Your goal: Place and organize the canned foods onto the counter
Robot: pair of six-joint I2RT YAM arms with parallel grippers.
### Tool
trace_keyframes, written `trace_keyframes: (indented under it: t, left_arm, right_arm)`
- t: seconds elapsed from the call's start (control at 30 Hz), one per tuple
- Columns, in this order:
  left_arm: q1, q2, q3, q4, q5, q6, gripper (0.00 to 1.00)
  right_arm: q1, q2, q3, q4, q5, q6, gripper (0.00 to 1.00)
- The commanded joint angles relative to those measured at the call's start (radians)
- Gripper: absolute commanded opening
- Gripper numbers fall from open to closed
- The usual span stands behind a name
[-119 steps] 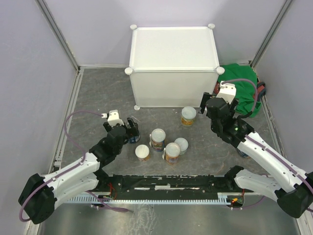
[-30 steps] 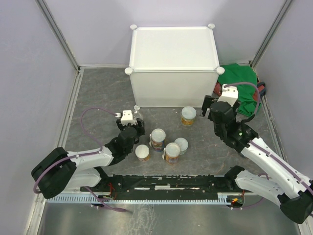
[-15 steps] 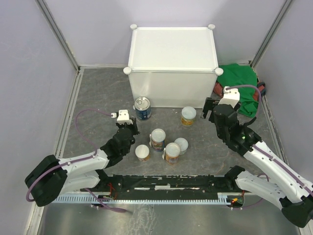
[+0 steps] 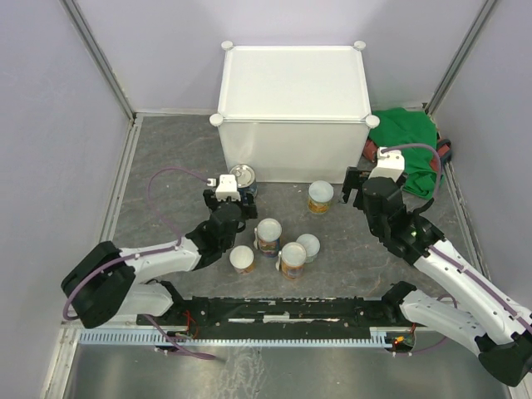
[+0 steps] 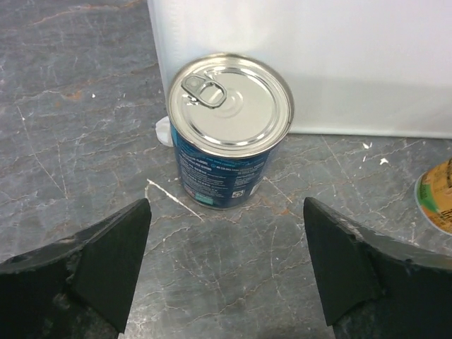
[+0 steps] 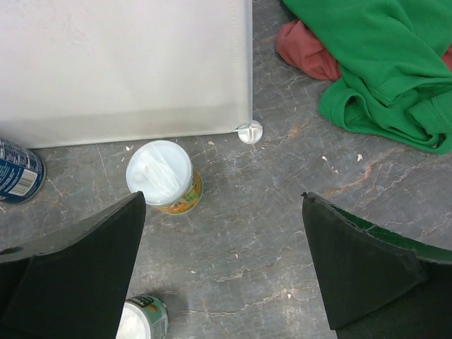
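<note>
Left end effector [image 5: 226, 212]: fingers spread wide, holding nothing. The blue can [image 5: 229, 134] stands on the desk [image 5: 85, 92] just ahead of the fingertips and midway between them, touching neither finger. Its long axis is vertical, and its silver lid faces up with the pull-tab toward the far left of the lid. Directly behind the can rises the front wall of the white counter [image 5: 318, 63], with the counter's corner foot [image 5: 162, 132] just beside the can's left flank. Bare grey desk lies open to the left of the can and between the can and the fingertips.

Right end effector [image 6: 223, 195]: fingers spread wide, holding nothing. Ahead and to its left stands a yellow-labelled can [image 6: 164, 176], upright with its pale lid up, close to the counter's front wall but apart from it. The counter's right corner foot [image 6: 248, 132] is straight ahead. A green cloth [image 6: 381, 78] and a red cloth [image 6: 304, 49] lie ahead to the right, with open desk between them and the fingers.

In the top view, four more upright cans [image 4: 268, 235] cluster between the two arms, nearer the bases than either end effector. The counter's flat top is bare, bounded by round corner knobs [image 4: 215, 120].
</note>
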Motion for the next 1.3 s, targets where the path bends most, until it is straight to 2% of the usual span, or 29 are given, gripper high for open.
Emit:
trace_keyframes:
  t: [0.0, 0.07, 0.27, 0.47, 0.67, 1.27]
  left_arm:
    - [0.005, 0.095, 0.062, 0.052, -0.012, 0.054, 0.97]
    - [0.009, 0.149, 0.087, 0.067, -0.024, 0.064, 1.00]
    - [0.032, 0.257, 0.150, 0.095, -0.035, 0.074, 0.99]
    - [0.090, 0.298, 0.183, 0.126, 0.033, 0.066, 0.99]
    - [0.105, 0.356, 0.202, 0.215, 0.076, 0.124, 0.99]
    - [0.147, 0.496, 0.253, 0.398, 0.061, 0.214, 0.99]
  right_arm:
    - [0.002, -0.008, 0.007, 0.007, -0.008, -0.011, 1.00]
    - [0.002, -0.009, 0.011, 0.007, -0.009, -0.015, 1.00]
    - [0.003, -0.009, 0.020, 0.010, -0.024, -0.021, 0.99]
    - [0.003, 0.006, 0.021, 0.022, -0.034, -0.031, 0.99]
    - [0.002, 0.013, 0.020, 0.034, -0.032, -0.040, 0.99]
    - [0.003, 0.021, 0.006, 0.056, -0.037, -0.055, 0.99]
